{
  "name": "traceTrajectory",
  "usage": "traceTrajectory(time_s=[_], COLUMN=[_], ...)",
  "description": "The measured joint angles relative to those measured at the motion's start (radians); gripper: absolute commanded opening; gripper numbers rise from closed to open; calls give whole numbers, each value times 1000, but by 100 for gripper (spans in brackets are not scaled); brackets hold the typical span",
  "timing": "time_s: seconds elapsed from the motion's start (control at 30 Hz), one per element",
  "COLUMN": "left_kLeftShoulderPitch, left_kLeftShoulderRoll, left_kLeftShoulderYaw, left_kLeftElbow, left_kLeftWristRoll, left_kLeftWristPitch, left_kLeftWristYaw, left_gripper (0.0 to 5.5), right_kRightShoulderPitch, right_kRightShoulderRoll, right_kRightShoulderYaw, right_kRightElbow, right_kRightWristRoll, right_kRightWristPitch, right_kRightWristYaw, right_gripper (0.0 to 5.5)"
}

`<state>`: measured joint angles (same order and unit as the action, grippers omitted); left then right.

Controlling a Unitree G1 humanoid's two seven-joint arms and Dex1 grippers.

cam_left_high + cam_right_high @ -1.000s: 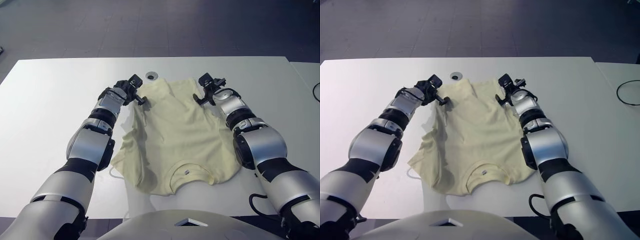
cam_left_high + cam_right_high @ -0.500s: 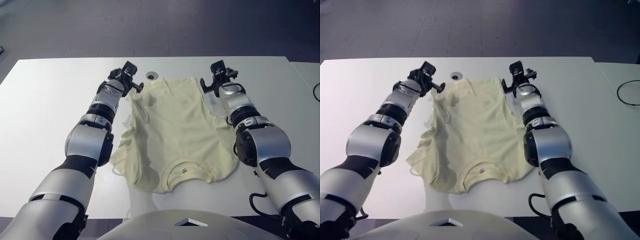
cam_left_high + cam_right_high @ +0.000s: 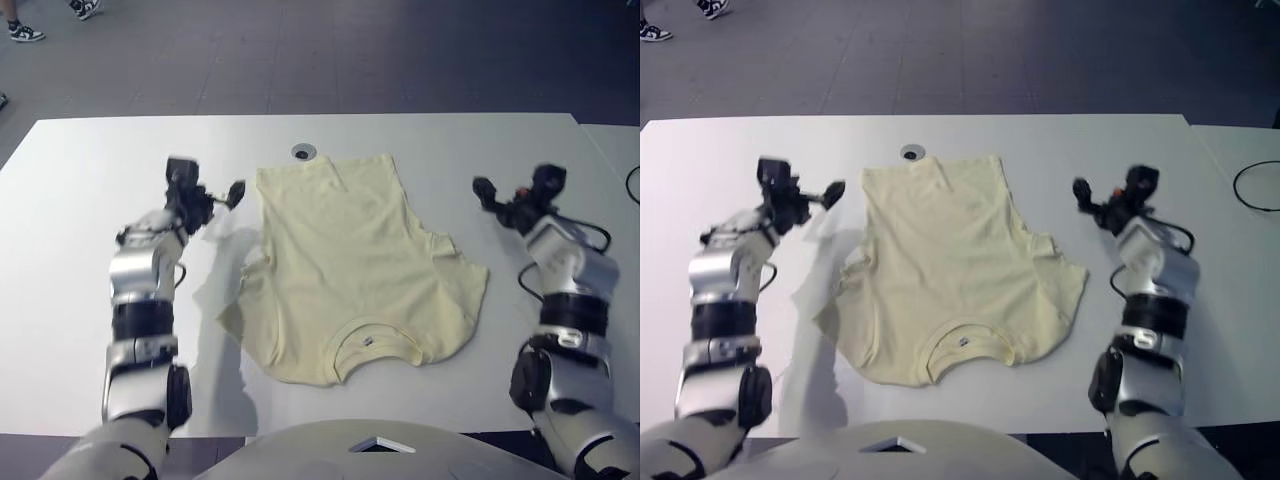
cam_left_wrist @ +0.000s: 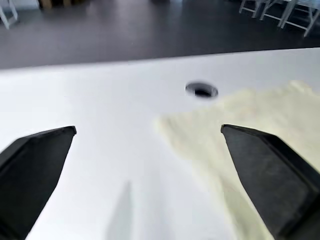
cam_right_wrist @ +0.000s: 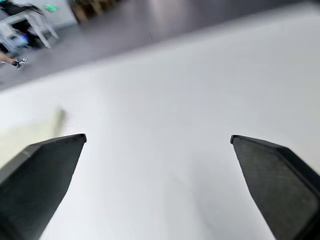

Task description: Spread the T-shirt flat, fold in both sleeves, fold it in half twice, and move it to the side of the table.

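A pale yellow T-shirt (image 3: 345,255) lies face up on the white table (image 3: 90,300), collar (image 3: 372,345) nearest me and hem at the far end. Its right sleeve (image 3: 462,275) spreads outward; the left sleeve (image 3: 240,295) is bunched and wrinkled. My left gripper (image 3: 208,185) hangs open above bare table, left of the far hem corner and apart from the cloth. My right gripper (image 3: 515,188) is open too, well to the right of the shirt. The left wrist view has the left gripper (image 4: 148,130) with the hem corner (image 4: 235,120) beyond it. Under the right gripper (image 5: 158,136) is bare table.
A round cable hole (image 3: 302,152) sits in the table just beyond the hem. A black cable loop (image 3: 1255,185) lies on the neighbouring surface at the right. Broad bare table stretches on both sides of the shirt.
Both grippers have left the shirt's far corners and swung outward to the sides, now open. The shirt has settled flatter, its hem stretched straight.
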<state>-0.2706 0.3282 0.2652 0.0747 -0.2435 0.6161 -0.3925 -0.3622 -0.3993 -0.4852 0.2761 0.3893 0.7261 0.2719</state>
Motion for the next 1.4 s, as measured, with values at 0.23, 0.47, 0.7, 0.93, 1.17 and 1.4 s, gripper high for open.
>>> traceTrajectory(time_s=[0.23, 0.47, 0.7, 0.93, 1.17, 1.4], left_kLeftShoulderPitch=[451, 521, 425, 287, 230, 191], left_kLeftShoulderRoll=[-83, -105, -112, -110, -108, -109], left_kLeftShoulderYaw=[275, 347, 304, 324, 326, 330], left_kLeftElbow=[-502, -630, -621, -641, -638, -638], left_kLeftWristRoll=[-234, -352, -363, -392, -408, -409], left_kLeftWristPitch=[352, 532, 545, 589, 609, 615], left_kLeftWristYaw=[58, 120, 191, 273, 305, 338], left_gripper=[540, 540, 540, 540, 540, 540], right_kRightShoulderPitch=[381, 406, 280, 257, 230, 228], right_kRightShoulderRoll=[17, 248, 296, 286, 284, 275], right_kRightShoulderYaw=[-310, -419, -395, -409, -409, -407], right_kRightElbow=[-506, -769, -698, -653, -620, -603], right_kRightWristRoll=[290, 399, 349, 323, 302, 288], right_kRightWristPitch=[538, 822, 830, 835, 835, 842], right_kRightWristYaw=[28, -42, -108, -112, -114, -112], right_gripper=[537, 537, 431, 298, 186, 48])
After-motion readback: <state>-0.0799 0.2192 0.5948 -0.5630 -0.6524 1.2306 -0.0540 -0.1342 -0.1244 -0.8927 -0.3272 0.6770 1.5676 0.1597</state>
